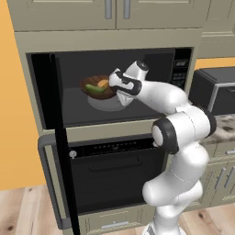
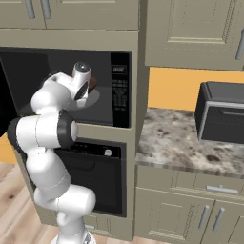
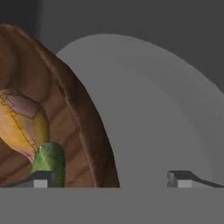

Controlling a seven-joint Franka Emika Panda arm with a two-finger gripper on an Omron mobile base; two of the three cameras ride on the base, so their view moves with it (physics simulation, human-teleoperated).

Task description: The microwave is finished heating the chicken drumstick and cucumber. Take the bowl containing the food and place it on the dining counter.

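Gripper (image 3: 113, 178): lower edge of hand view, fingers spread wide, holding nothing.
Bowl (image 1: 97, 87): upper centre of left base view, inside the open microwave (image 1: 181, 69), on the turntable dish (image 1: 106, 103).
Contents: drumstick (image 3: 19, 123) and cucumber (image 3: 49, 162).

I see the bowl (image 3: 78, 118) as dark brown wood with streaky grain and a smooth finish. The cucumber (image 3: 49, 162) looks glossy green with a faintly mottled skin, and the turntable dish (image 3: 157, 113) under them reads as matt pale grey.

Cucumber (image 1: 94, 89), drumstick (image 1: 103, 84) in bowl (image 1: 110, 93) on turntable (image 1: 106, 103) (inside microwave (image 1: 181, 69)).
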